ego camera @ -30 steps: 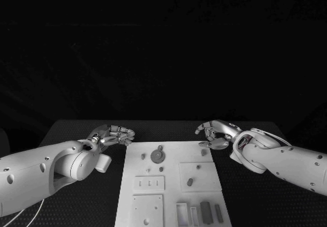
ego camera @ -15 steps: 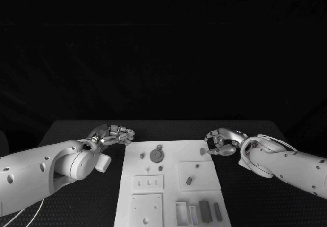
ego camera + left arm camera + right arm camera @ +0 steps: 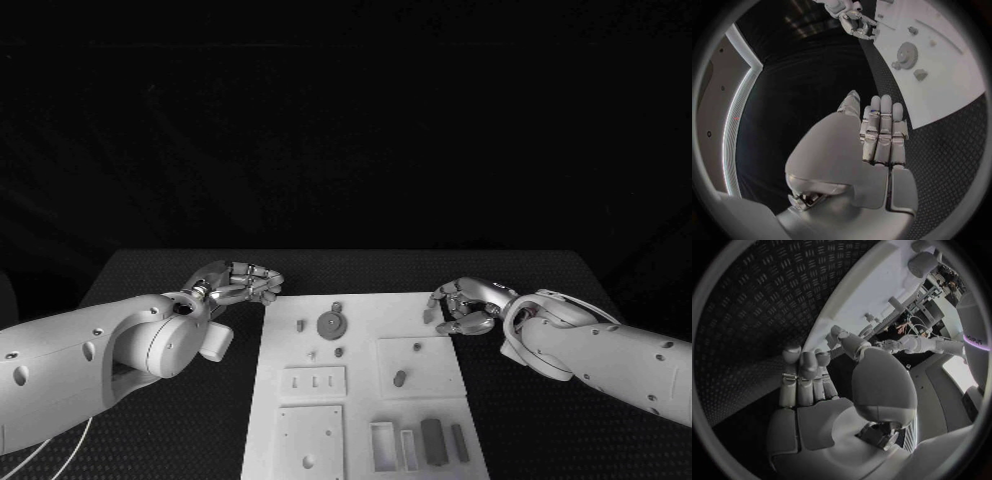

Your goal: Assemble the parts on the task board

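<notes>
My right hand (image 3: 464, 306), fingers curled inward at the right edge of the white board (image 3: 433, 360) in mid-frame, may pinch a small part, but I cannot tell; my left hand (image 3: 238, 282), fingers curled on nothing, hovers just off the board's upper-left corner. The gear (image 3: 333, 323) lies flat near the board's top, small pegs beside it and bars (image 3: 434, 442) at lower right. I judge these parts light, rigid and smooth; pinch each across its narrow sides.

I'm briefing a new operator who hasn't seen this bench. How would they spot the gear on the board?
Start at the white task board in the middle of the black table, then look to its far end, between the two arms. The gear lies there, left of centre: a dark round toothed disc, far wider than the small pegs beside it.
</notes>
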Robot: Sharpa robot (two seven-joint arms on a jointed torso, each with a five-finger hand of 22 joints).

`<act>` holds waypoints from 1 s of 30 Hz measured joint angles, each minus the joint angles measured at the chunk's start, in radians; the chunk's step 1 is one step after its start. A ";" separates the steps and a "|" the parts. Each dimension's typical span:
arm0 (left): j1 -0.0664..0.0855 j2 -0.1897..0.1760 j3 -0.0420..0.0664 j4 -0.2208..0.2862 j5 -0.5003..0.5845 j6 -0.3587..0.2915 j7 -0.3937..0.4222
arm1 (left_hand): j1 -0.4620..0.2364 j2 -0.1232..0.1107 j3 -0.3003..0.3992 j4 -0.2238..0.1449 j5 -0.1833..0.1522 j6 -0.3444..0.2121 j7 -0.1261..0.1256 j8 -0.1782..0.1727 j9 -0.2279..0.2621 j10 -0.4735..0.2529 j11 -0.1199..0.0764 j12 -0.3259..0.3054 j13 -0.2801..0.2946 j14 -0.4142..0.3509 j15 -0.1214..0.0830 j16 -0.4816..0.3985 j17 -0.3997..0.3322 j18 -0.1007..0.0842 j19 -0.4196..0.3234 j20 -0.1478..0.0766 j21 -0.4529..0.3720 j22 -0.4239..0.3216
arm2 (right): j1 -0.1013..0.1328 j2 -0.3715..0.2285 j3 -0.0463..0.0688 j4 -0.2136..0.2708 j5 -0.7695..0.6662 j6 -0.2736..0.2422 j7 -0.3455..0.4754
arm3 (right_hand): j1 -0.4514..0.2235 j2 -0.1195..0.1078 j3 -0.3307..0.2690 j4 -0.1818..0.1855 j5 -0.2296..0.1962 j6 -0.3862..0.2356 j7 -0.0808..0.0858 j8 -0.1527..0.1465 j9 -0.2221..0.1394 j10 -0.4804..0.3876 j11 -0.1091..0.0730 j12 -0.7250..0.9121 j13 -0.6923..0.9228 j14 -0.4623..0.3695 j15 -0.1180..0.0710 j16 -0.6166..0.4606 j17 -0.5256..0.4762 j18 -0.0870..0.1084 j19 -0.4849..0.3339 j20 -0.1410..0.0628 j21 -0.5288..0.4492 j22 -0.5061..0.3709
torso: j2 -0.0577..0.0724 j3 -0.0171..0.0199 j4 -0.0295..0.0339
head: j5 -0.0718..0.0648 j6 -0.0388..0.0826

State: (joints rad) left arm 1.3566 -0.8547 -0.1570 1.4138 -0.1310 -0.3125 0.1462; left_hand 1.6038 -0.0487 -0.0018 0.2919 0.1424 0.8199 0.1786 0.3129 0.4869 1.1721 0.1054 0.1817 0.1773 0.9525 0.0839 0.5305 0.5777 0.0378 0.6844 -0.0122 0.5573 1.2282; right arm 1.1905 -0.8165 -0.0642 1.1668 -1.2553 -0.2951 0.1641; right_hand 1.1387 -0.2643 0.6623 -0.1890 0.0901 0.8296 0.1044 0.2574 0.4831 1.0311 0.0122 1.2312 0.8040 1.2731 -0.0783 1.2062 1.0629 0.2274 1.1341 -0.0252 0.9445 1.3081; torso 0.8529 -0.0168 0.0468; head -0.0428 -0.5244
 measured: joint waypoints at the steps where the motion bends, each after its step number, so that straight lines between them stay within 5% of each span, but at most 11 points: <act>1: 0.000 0.000 0.000 0.000 0.000 0.000 0.000 | 0.000 0.000 0.000 0.000 0.000 0.000 0.000 0.000 0.000 0.000 0.000 0.000 0.000 0.000 0.000 0.000 0.000 0.000 0.000 0.000 0.000 0.000 | 0.000 0.002 0.000 -0.001 0.000 0.000 0.000 | 0.000 0.000 0.000 0.000 0.000 0.000 0.000 0.000 0.000 0.000 0.000 0.000 0.000 0.000 0.000 0.000 0.000 0.000 0.000 0.000 0.000 0.000 | 0.000 -0.0003 -0.0003 | 0.000 0.000; 30: -0.003 0.000 0.000 0.001 0.000 0.004 0.000 | 0.000 0.000 0.000 0.000 0.000 0.000 0.000 0.000 0.001 0.000 0.000 0.000 0.001 0.000 0.000 0.000 0.000 0.000 0.000 0.000 0.000 0.000 | -0.016 0.033 0.003 -0.015 -0.004 -0.033 -0.002 | 0.008 0.016 0.024 0.024 -0.036 0.004 -0.004 0.029 0.003 -0.001 -0.001 0.009 -0.005 0.001 -0.015 -0.004 0.013 0.005 0.000 0.000 0.000 0.000 | -0.002 -0.0024 0.0013 | 0.000 -0.009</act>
State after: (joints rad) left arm 1.3540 -0.8544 -0.1570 1.4152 -0.1310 -0.3080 0.1462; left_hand 1.6038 -0.0487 -0.0018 0.2919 0.1424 0.8199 0.1786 0.3129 0.4876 1.1721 0.1054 0.1816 0.1779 0.9525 0.0839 0.5305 0.5782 0.0377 0.6844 -0.0122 0.5572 1.2284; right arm 1.1747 -0.7835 -0.0614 1.1514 -1.2597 -0.3282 0.1626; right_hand 1.1466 -0.2485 0.6860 -0.1654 0.0542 0.8334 0.1007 0.2865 0.4861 1.0303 0.0114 1.2399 0.7988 1.2738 -0.0929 1.2025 1.0760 0.2319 1.1339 -0.0249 0.9445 1.3078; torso 0.8514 -0.0192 0.0481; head -0.0430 -0.5332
